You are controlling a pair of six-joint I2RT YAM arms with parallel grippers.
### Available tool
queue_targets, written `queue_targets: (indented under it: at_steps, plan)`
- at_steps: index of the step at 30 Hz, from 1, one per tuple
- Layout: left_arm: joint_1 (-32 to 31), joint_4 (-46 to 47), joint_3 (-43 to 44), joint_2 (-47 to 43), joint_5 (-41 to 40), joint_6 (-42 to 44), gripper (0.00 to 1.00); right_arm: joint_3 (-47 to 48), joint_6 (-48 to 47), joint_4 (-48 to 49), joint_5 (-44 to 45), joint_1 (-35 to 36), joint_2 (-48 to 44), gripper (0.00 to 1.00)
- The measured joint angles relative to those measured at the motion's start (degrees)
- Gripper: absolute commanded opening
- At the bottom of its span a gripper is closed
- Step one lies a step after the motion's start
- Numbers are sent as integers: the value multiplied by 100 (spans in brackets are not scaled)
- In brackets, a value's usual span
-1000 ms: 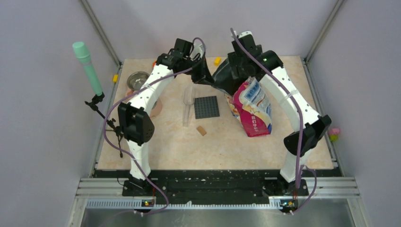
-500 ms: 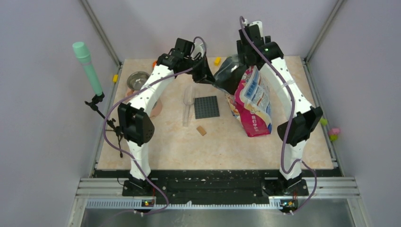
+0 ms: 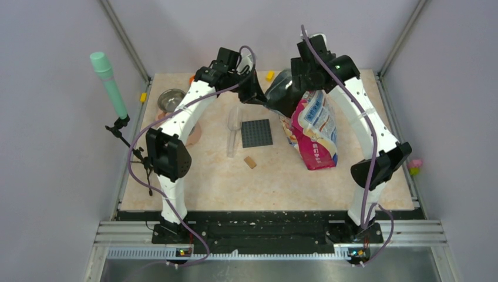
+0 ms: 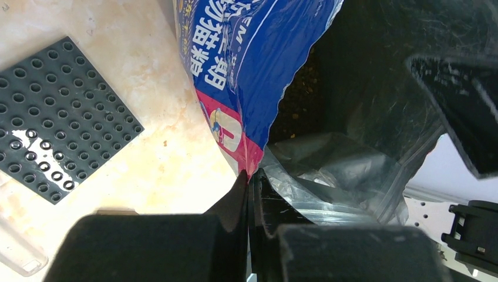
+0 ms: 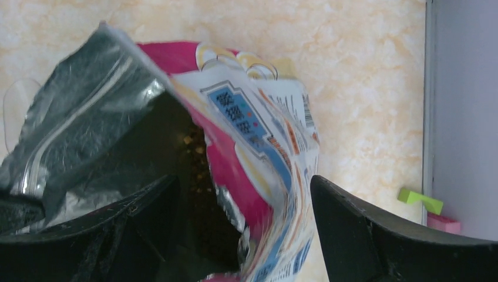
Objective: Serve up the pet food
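Large white Chinese characters, apparently 猫粮, are printed on the blue panel of the bag (image 4: 246, 53). Beside them small Latin letters are cut off, and only "EM" is made out. In the right wrist view, blue Chinese characters and a barcode (image 5: 306, 108) are seen on the bag's white panel, too blurred to be read.

The pet food bag (image 3: 314, 132) mouth gapes upward between both arms. The left hand (image 4: 249, 194) clamps one lip, and the right hand (image 5: 241, 182) stands wide astride the other, blocking both sides. Left of the bag, the studded plate (image 3: 256, 133), scoop (image 3: 233, 132) and tan block (image 3: 251, 162) occupy the worktop (image 3: 352, 188) centre. Passage remains along the near strip.
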Motion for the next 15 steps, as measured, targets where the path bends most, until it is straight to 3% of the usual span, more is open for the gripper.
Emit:
queue_targets:
  at_steps: [5, 7, 9, 11, 15]
  plan:
    - [-2, -2, 7, -2, -17, -55, 0, -136, 98, -337, 212, 120, -157, 59]
    - [-2, -2, 7, 0, -17, -59, 0, -275, 116, -352, 249, 120, -232, 43]
    - [-2, -7, 7, -2, -20, -59, 0, -328, 142, -367, 280, 120, -254, 17]
    - [-7, -11, 9, 0, -52, -57, 0, -319, 216, -442, 315, 120, -254, 0]
    - [-13, -20, 9, 0, -127, -55, 0, -332, 304, -520, 289, 120, -256, 0]
